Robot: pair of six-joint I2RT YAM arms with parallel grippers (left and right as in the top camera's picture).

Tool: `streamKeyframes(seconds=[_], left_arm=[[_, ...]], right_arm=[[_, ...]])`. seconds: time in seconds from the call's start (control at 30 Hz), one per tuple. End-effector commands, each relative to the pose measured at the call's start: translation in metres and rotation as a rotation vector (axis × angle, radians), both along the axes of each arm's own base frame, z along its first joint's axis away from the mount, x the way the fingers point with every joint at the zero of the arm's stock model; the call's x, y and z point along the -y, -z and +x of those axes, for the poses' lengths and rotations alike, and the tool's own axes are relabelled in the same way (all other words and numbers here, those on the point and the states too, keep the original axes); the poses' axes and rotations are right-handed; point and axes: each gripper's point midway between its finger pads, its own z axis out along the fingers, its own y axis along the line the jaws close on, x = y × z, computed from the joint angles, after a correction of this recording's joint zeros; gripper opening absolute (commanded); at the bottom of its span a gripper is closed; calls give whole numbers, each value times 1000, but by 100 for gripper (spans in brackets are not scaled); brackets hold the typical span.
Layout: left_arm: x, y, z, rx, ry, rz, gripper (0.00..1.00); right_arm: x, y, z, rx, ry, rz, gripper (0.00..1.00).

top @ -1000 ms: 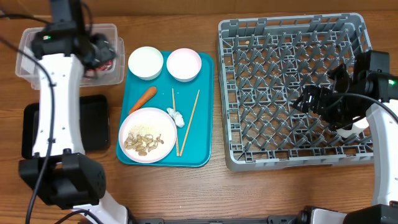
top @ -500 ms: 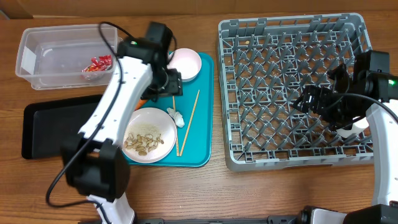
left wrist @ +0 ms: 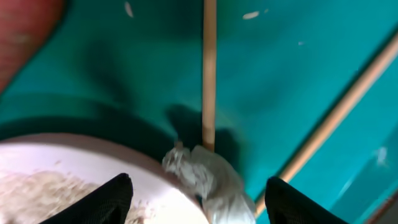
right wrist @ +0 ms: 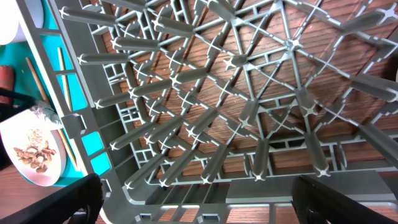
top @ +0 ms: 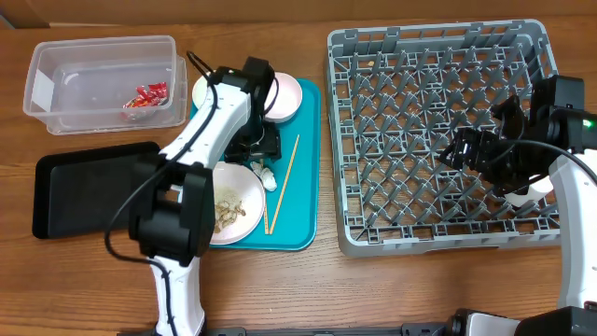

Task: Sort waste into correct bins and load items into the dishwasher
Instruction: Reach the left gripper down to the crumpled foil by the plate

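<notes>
Tissue disposal is judged in hand: the crumpled tissue, at the plate's two o'clock, is flanked by the left gripper's wide, empty jaws. Lowering and closing are needed next. The right gripper's jaws are spread wide.

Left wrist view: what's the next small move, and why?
Probably lower the left gripper slightly and close on the tissue. The jaws stand open on either side of it and hold nothing. The tissue lies on the teal tray against the plate rim, over the middle of a chopstick, so pinch only the tissue.
</notes>
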Motion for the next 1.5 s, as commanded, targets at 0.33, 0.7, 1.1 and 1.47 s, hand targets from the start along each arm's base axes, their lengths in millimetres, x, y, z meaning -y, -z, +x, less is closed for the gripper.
streamKeyframes(seconds=[0.33,0.7,1.1,1.47], left_arm=[[9,25,-2,-50,8,-39,34],[8,15,0,-49,28,-35,45],[11,-30,33,57,28,-40,51],[13,-5,26,42,36,-37,59]], right_arm=[[0,-11,3,40,-8,-16,100],[0,-11,3,40,-8,-16,100],[0,-11,3,40,-8,-16,100],[0,-11,3,40,-8,-16,100]])
